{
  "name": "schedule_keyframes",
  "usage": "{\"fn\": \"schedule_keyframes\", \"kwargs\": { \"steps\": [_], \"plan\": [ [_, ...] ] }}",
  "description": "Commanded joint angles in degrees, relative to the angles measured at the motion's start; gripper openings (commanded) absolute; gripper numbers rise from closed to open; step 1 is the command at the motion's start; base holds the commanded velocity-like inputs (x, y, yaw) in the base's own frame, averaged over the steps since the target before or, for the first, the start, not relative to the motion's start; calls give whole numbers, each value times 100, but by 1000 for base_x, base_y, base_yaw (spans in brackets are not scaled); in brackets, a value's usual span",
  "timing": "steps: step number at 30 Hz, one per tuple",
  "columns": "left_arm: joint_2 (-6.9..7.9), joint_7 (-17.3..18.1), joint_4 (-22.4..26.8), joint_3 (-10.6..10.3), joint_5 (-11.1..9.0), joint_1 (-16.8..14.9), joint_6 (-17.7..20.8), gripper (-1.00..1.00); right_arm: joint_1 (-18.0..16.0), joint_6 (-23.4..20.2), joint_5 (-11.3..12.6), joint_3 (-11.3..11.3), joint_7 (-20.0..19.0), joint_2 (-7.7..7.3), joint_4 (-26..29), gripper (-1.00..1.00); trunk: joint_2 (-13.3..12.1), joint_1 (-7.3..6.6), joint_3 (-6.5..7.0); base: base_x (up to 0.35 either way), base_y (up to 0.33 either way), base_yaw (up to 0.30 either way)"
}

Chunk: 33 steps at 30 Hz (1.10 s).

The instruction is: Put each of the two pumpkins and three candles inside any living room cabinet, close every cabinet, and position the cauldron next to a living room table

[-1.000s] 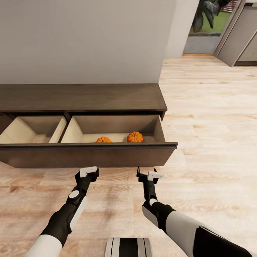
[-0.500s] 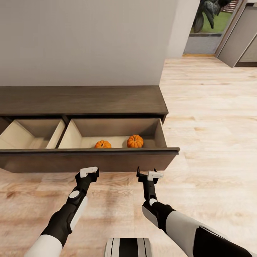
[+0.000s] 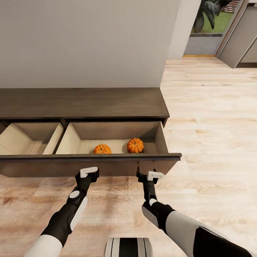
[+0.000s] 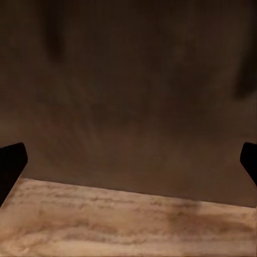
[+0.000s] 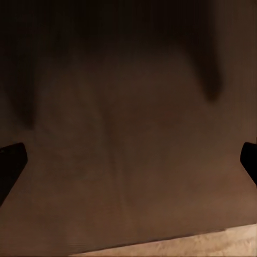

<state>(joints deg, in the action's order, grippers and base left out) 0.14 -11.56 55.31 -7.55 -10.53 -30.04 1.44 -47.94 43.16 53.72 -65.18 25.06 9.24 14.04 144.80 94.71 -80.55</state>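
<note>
Two pumpkins (image 3: pixel 102 149) (image 3: pixel 135 145) sit stems-up near the front wall of the cabinet (image 3: pixel 89 103) drawer's right compartment. Left pincer (image 3: pixel 88 172) and right pincer (image 3: pixel 150 175) spread wide, empty, close before the drawer front.

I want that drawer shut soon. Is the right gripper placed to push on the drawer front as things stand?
Probably yes: the right gripper is open, level with the dark drawer front and close before it, with nothing between them.
</note>
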Motion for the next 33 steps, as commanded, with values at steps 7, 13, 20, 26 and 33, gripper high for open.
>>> {"fn": "schedule_keyframes", "kwargs": {
  "steps": [7,13,20,26,33],
  "plan": [
    [4,-39,7,-18,-39,-2,21,100,-5,8,16,-49,52,-1,3,100,1,1,-4,228,0,0],
    [4,-39,6,-18,-40,-2,21,100,-3,8,16,-49,52,-1,3,100,1,1,-4,246,0,0],
    [4,-39,6,-18,-43,-2,21,100,-2,8,16,-49,52,-1,3,100,1,1,-4,246,0,0],
    [4,-39,6,-18,-38,-2,21,100,-1,0,16,-52,52,-1,3,100,1,1,-4,246,0,0],
    [4,-39,6,-18,-42,-2,21,100,0,0,16,-55,52,-1,3,100,1,1,-4,244,0,0]
  ]
}}
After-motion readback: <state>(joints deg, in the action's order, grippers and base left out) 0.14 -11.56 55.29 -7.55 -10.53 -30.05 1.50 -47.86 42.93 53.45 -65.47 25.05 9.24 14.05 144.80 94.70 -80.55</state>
